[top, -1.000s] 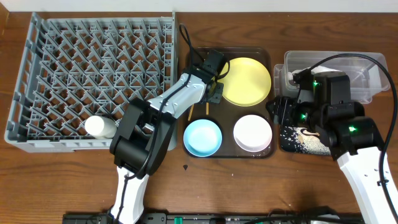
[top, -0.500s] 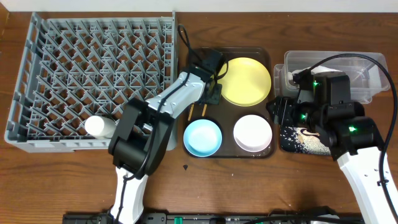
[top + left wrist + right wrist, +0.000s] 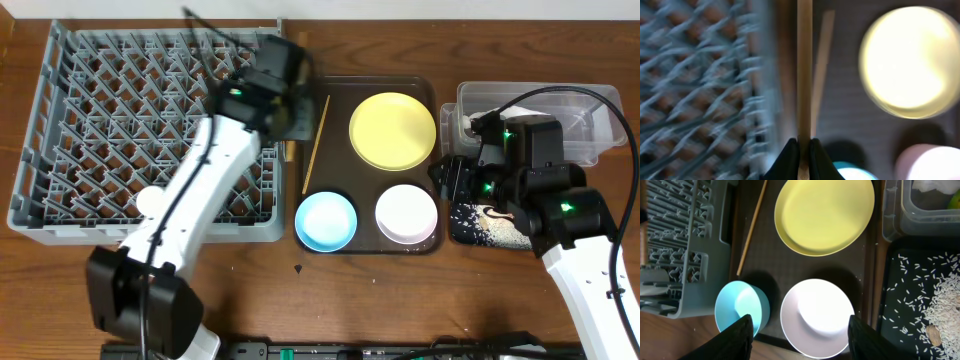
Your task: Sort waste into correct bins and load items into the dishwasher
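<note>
Blurred in the left wrist view: left jaws pinched tight on a chopstick (image 3: pixel 804 70), at the right rim of the grey dish rack (image 3: pixel 100 110). Grip hidden from overhead. Plain there instead: second chopstick (image 3: pixel 315 145) lying on the brown tray (image 3: pixel 335 165) beside the yellow plate (image 3: pixel 392 130). Right jaws spread wide, holding nothing, above the brown tray's right edge. Sharpest from the right wrist: rice crumbs (image 3: pixel 945 297) scattered in the black tray (image 3: pixel 895 345), napkin (image 3: pixel 932 185) in the clear tub (image 3: pixel 897 210).
</note>
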